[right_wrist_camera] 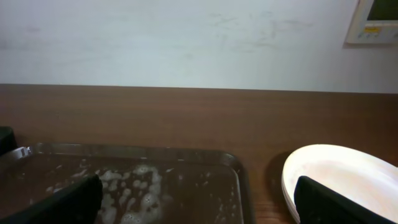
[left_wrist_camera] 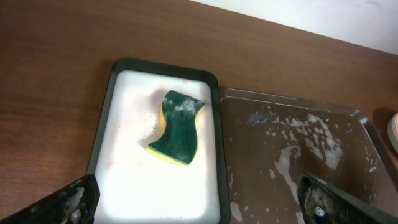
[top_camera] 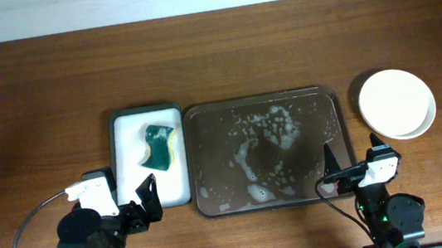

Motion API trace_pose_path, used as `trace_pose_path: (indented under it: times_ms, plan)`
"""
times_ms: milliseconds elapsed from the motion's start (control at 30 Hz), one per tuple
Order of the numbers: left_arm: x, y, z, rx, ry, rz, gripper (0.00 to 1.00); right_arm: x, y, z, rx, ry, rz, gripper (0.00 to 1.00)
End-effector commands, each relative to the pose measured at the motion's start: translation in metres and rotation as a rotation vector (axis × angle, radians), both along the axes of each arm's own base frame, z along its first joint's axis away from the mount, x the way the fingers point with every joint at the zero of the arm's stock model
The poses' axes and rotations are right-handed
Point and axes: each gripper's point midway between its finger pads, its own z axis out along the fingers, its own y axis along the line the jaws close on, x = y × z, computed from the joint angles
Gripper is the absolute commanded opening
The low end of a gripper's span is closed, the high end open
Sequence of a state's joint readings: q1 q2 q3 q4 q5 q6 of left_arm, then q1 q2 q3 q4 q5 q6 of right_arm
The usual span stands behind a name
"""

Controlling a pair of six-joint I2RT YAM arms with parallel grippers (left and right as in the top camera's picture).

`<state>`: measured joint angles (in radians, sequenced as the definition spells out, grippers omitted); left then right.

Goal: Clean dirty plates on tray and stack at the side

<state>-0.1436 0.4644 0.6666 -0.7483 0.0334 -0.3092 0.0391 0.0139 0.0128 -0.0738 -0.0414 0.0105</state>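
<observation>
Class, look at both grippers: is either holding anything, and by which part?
Nothing is held. The left gripper and right gripper are both open and empty; the sponge lies loose in the white tray.

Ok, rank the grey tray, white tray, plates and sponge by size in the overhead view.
Largest to smallest:
1. grey tray
2. white tray
3. plates, a stack somewhat smaller than the white tray
4. sponge

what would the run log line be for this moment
tray: foamy, no plates | plates: stacked right of tray | sponge: in white tray | left gripper: open, empty | right gripper: open, empty
</observation>
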Motion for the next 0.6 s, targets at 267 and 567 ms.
trace_pose_path:
  times_ms: [267, 567]
  plan:
    - [0.011, 0.048, -0.026, 0.134, -0.282, 0.223, 0.99, 0.0, 0.001, -0.002, -0.007, -0.002, 0.001, 0.99]
    - [0.026, 0.047, -0.051, 0.185, -0.495, 0.206, 0.99, 0.0, 0.001, -0.002, -0.007, -0.002, 0.001, 0.99]
